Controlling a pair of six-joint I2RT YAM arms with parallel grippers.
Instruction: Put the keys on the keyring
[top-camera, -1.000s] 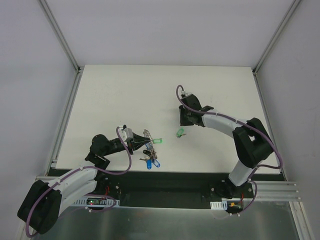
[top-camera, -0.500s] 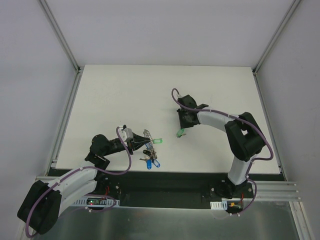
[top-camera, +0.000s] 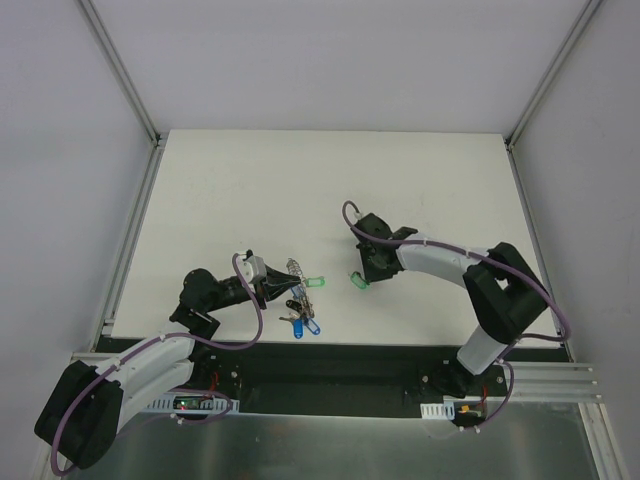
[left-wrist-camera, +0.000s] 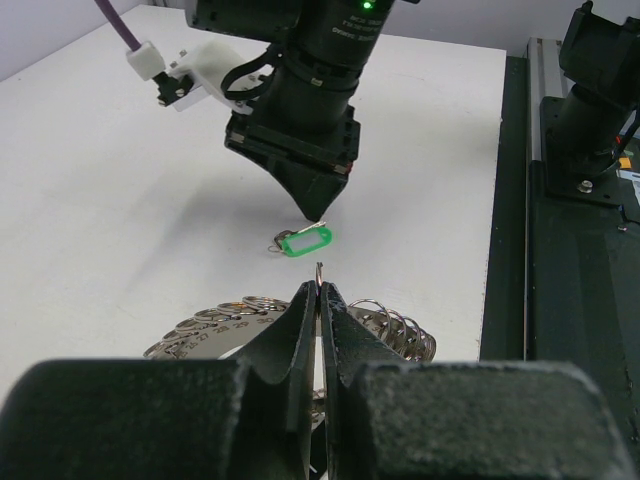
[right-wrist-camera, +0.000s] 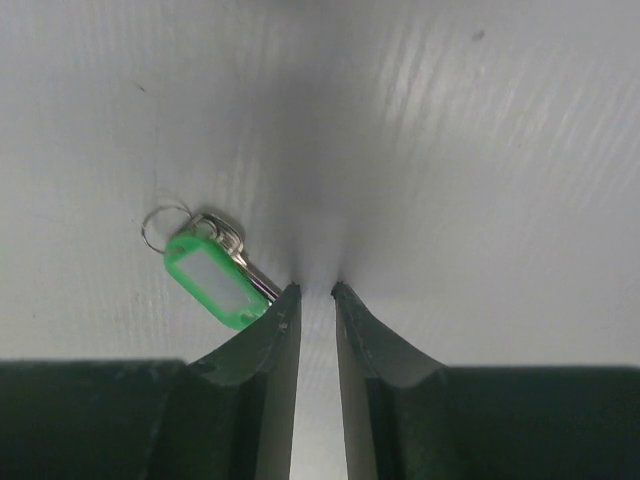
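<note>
So the right end effector (right-wrist-camera: 315, 290) had swung in from farther back on the desk (top-camera: 250, 200) and dropped onto the loose green key (right-wrist-camera: 215, 280), and the key seemed to have slid a little toward the near edge along the way. Not really a grab, though. The wrist view showed the two fingers a narrow slit apart with nothing between them, tips down on the desk, and the key's metal blade only touching the outside of one fingertip. Probably it needed to shift sideways over the blade or the head before closing, otherwise it would just keep shoving the key around. The left end effector (left-wrist-camera: 318, 295) hadn't budged: pinched closed on a thin wire of the keyring (left-wrist-camera: 225, 315), which it held close to the near edge, left of the middle. The green key sat just beyond the keyring, near the middle of the desk's width. No box or tray showed anywhere. The only holder was the keyring itself, already carrying the other keys (top-camera: 303, 322), blue, black and another green.
</note>
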